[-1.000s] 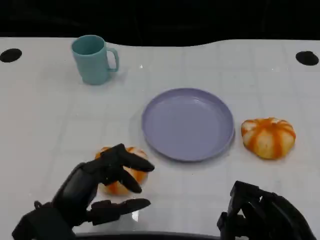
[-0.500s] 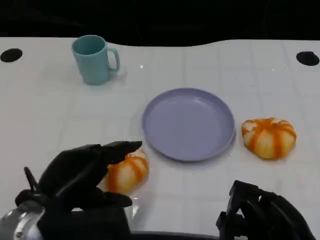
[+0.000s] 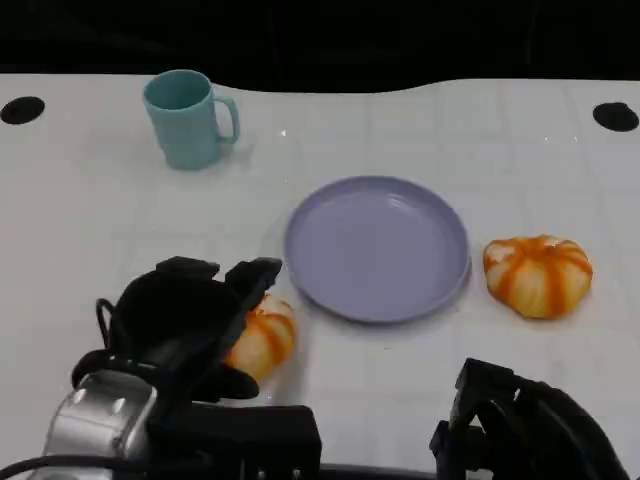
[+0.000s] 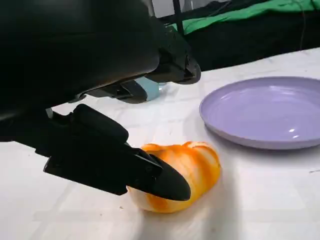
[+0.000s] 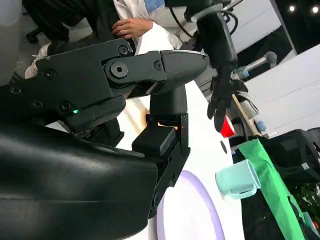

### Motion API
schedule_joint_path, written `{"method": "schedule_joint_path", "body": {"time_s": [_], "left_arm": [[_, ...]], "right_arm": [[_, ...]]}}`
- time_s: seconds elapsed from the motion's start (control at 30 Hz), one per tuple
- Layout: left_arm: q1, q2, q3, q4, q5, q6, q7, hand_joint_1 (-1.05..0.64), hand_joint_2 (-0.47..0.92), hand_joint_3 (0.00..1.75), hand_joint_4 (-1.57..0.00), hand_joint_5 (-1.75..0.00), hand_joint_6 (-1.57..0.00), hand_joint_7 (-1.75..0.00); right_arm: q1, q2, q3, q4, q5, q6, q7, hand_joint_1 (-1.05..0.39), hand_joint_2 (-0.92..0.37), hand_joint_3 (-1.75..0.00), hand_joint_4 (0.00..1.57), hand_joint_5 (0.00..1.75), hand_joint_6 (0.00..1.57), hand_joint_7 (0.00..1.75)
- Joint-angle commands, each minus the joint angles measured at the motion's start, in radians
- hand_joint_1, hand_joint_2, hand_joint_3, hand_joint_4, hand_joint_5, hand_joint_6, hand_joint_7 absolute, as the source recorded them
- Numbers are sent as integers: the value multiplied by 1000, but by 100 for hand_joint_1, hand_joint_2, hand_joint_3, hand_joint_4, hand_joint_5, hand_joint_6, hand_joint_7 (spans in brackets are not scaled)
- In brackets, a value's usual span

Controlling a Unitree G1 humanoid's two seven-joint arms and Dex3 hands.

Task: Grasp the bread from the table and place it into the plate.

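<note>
Left hand: the black left hand (image 3: 190, 325) is down over the near orange-striped round bread roll (image 3: 262, 338). Its fingers (image 4: 150, 175) are open around the roll, one on the near side and others above it. It is wide open, not yet closed on the bread.

Right hand: the black right hand (image 3: 520, 425) waits low at the table's near edge. Its fingers look curled in, with nothing in them.

Bread: the near roll sits on the white table (image 3: 90, 220), just beside the near left rim of the round purple plate (image 3: 377, 247). It is not lifted.

Other bread: a second orange-striped roll (image 3: 537, 274) lies on the table just right of the plate, untouched.

Plate: nothing is on it.

Cup: a light blue mug (image 3: 186, 118) stands far back on the left.

Done: the hand has reached the bread.

Left to do: grip it firmly, lift it, carry it over the plate and put it down.
</note>
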Motion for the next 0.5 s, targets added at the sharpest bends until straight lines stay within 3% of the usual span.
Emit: {"method": "schedule_joint_path", "body": {"time_s": [0.03, 0.5], "left_arm": [[-43, -5, -29, 57, 22, 47, -31, -73, 89, 0, -31, -10, -27, -1], [-181, -46, -105, 318, 10, 115, 14, -72, 88, 0, -42, -9, -31, 0]], "right_arm": [[8, -9, -9, -14, 11, 1, -3, -70, -92, -24, 83, 162, 74, 139], [12, -13, -9, -16, 11, 1, -1, -70, -92, -24, 84, 161, 74, 140]]}}
